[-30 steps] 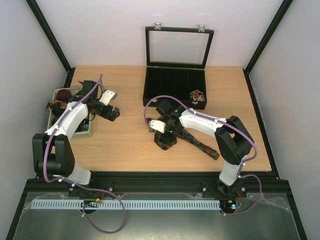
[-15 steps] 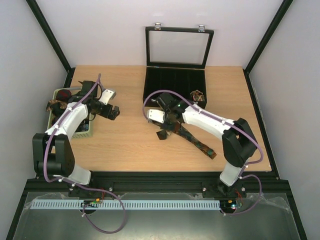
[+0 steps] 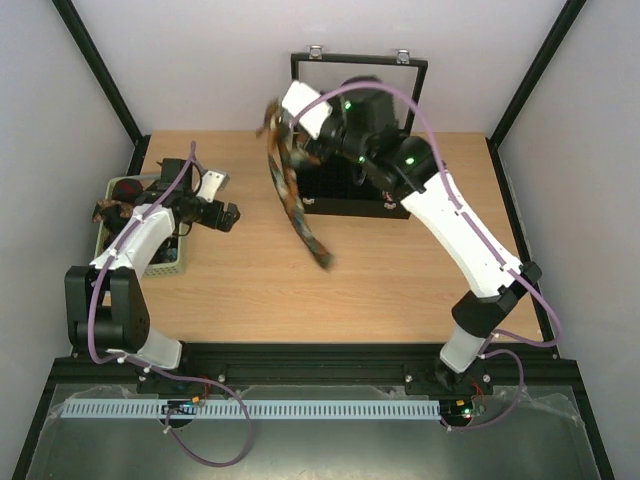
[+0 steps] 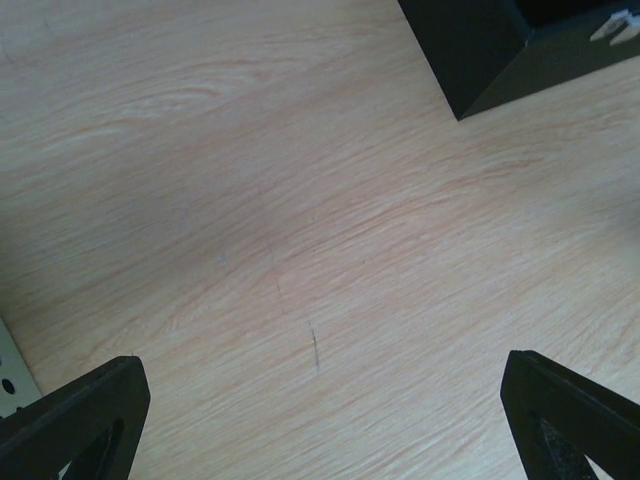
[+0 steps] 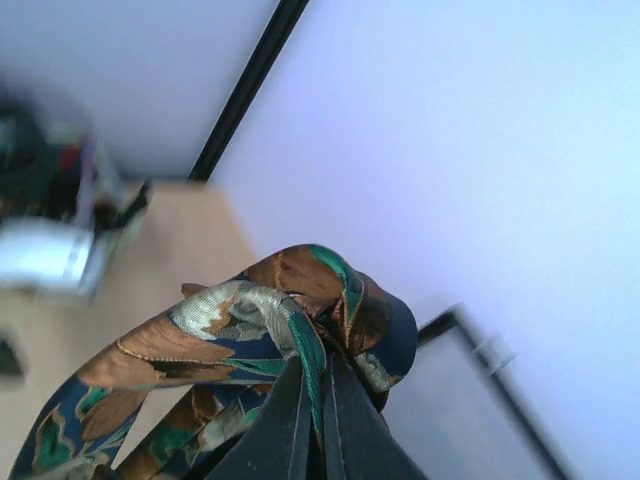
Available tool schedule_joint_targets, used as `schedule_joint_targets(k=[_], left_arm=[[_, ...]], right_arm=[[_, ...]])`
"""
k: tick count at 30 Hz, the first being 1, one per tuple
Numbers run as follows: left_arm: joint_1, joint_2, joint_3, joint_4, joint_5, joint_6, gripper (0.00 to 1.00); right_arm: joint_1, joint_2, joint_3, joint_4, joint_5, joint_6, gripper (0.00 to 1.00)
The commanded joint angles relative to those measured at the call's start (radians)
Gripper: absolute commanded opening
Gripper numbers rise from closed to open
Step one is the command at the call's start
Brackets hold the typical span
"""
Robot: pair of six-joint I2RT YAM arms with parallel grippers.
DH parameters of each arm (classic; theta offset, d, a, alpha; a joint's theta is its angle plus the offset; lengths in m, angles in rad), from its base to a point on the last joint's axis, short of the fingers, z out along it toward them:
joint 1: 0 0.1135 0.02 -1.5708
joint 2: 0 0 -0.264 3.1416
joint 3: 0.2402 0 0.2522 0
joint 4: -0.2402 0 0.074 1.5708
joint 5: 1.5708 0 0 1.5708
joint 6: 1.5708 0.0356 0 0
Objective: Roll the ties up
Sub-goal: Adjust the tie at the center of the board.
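Note:
One of the ties (image 3: 295, 195), patterned in brown, green and dark blue, hangs in the air in front of the black box. Its top end is bunched in my right gripper (image 3: 283, 128), and its lower tip dangles just above the table. In the right wrist view the fingers (image 5: 290, 420) are pressed together on the folded tie (image 5: 290, 315). My left gripper (image 3: 228, 215) hovers over bare wood beside the basket, open and holding nothing. The left wrist view shows its fingertips (image 4: 85, 410) far apart over the table. More ties (image 3: 120, 195) lie in the basket.
A pale green basket (image 3: 170, 262) sits at the table's left edge under the left arm. The black compartmented box (image 3: 330, 195) with its raised glass lid (image 3: 355, 95) stands at the back centre; its corner (image 4: 480, 50) shows in the left wrist view.
My right gripper closed on the tie on the table and swung it up and back toward the box lid, so it now hangs in the air. The left arm barely shifted.

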Motion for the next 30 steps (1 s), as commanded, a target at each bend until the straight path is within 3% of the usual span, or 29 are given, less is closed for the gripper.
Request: schedule_joint_targets(k=[1,4,7,10,13,15,19,22,26,30], left_arm=[[0.013,-0.039,0.009,0.069,-0.015,-0.051,0.99],[0.035,-0.043,0.021,0.11,-0.051,-0.089,0.99],[0.07,-0.049,0.046,0.127,-0.074,-0.131,0.99],[0.114,-0.059,0.063,0.126,-0.051,-0.146,0.99],[0.136,-0.075,0.055,0.112,-0.017,-0.129,0.99],[0.138,-0.085,0.042,0.085,0.038,-0.085,0.99],[0.133,-0.12,-0.025,0.06,0.122,-0.012,0.99],[0.119,-0.126,-0.053,0.046,0.159,0.044,0.99],[0.034,-0.061,-0.01,-0.043,0.167,0.172,0.99],[-0.052,0.025,0.03,-0.05,0.1,0.234,0.99]], right_arm=[[-0.004,0.067,0.346,0.019,-0.01,0.121,0.01],[-0.011,0.044,0.404,0.046,0.001,0.152,0.01],[-0.085,-0.057,0.271,-0.022,-0.049,0.182,0.01],[-0.261,-0.238,-0.092,-0.105,-0.225,0.153,0.01],[-0.39,-0.482,-0.621,-0.138,-0.355,-0.157,0.01],[-0.455,-0.625,-0.92,-0.176,-0.362,-0.407,0.01],[-0.53,-0.805,-1.317,-0.095,-0.316,-0.737,0.01],[-0.545,-0.825,-1.398,-0.066,-0.309,-0.775,0.01],[-0.546,-0.784,-1.368,-0.115,-0.294,-0.752,0.01],[-0.554,-0.794,-1.37,-0.131,-0.269,-0.761,0.01]])
